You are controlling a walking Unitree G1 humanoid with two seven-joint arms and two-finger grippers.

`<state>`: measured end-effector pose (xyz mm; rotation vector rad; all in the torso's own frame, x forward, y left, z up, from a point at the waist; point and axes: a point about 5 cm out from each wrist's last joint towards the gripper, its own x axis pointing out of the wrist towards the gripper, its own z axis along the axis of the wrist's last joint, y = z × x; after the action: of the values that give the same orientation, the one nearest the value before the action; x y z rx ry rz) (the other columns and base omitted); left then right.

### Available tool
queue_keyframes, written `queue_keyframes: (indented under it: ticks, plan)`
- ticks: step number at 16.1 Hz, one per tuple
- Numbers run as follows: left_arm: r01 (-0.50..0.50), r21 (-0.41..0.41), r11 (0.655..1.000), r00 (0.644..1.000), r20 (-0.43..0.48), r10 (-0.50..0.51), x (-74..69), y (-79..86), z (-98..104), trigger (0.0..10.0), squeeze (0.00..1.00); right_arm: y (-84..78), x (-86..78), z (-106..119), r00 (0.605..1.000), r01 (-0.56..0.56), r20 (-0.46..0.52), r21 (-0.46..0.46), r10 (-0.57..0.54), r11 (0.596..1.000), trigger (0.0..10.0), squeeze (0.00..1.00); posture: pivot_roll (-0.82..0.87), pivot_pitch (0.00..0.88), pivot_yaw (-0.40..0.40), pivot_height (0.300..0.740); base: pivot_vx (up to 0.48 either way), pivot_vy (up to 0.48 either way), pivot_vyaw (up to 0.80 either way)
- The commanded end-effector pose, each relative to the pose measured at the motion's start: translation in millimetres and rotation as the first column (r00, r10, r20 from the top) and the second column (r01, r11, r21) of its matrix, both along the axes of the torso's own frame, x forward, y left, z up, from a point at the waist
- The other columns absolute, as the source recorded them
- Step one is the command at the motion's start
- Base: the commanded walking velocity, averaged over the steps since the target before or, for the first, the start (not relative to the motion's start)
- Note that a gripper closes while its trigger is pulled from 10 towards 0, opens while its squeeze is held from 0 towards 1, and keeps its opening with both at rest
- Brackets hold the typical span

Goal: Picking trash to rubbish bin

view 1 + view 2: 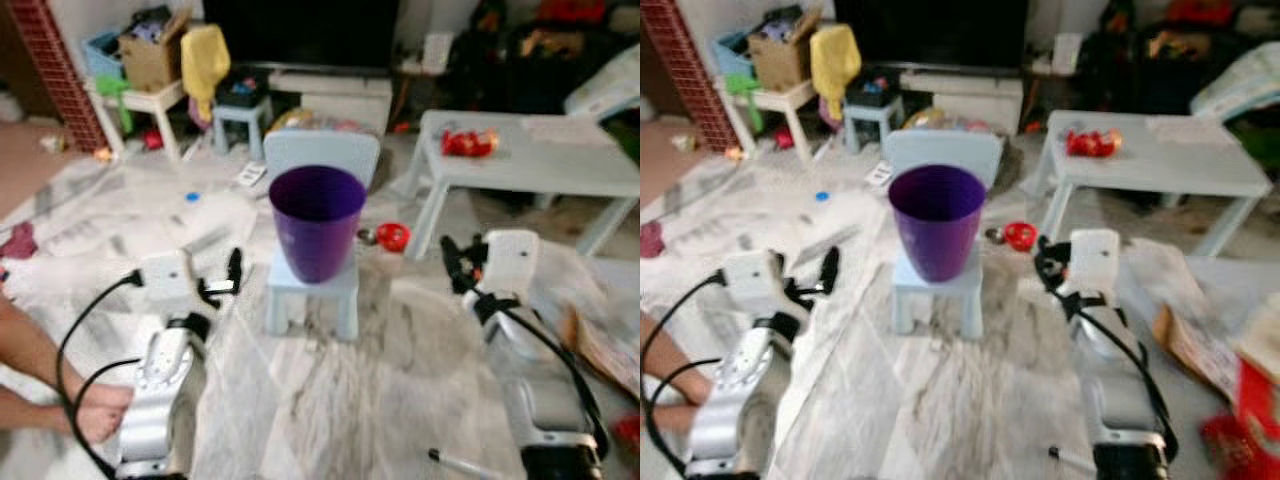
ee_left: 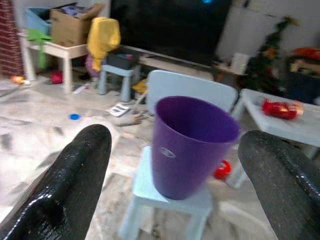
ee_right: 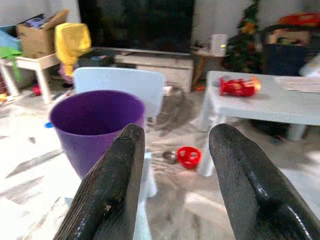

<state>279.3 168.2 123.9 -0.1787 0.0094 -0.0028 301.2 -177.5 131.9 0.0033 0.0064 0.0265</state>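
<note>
Two empty grippers flank the purple bin (image 1: 318,220) on its chair (image 1: 312,290).

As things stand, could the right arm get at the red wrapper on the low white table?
Probably yes. The right claw is open and holds nothing, and the red wrapper lies on the low white table on that arm's side, with nothing between. It sits well beyond the claw, so a step forward may be needed.
</note>
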Motion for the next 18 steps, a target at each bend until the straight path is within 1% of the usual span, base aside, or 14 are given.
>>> queue_keyframes:
  ticks: [1,3,10,17,18]
  plan:
    - [-0.008,0.008,1.000,1.000,0.002,0.008,-0.9,4.5,0.7,10.0,0.00,4.4,1.4,3.7,1.000,-0.017,0.014,0.005,0.017,1.000,10.0,0.00,0.00,0.000,-0.052,0.740,-0.334,0.000,0.00]
    - [-0.006,0.007,1.000,1.000,0.002,0.006,-1.0,4.0,0.5,10.0,0.00,4.5,1.5,3.8,1.000,-0.018,0.015,0.005,0.018,1.000,10.0,0.00,0.00,0.000,-0.053,0.740,-0.293,0.000,0.00]
    - [-0.006,-0.036,0.999,1.000,0.015,0.007,1.4,3.0,2.9,10.0,0.00,4.0,2.7,6.6,0.999,-0.019,0.026,0.012,0.019,1.000,10.0,0.00,0.00,0.000,-0.054,0.740,0.000,0.000,0.00]
    - [-0.002,-0.054,0.999,1.000,0.011,0.003,2.1,2.3,2.8,10.0,0.00,5.0,2.8,7.3,0.999,-0.022,0.029,0.014,0.021,1.000,10.0,0.00,-0.01,0.000,-0.054,0.740,0.000,0.000,0.00]
    - [-0.002,-0.057,0.998,1.000,0.011,0.003,1.8,2.2,2.7,10.0,0.00,4.9,2.7,7.4,0.999,-0.023,0.029,0.013,0.022,1.000,10.0,0.00,-0.01,0.000,-0.055,0.740,0.000,0.281,0.00]
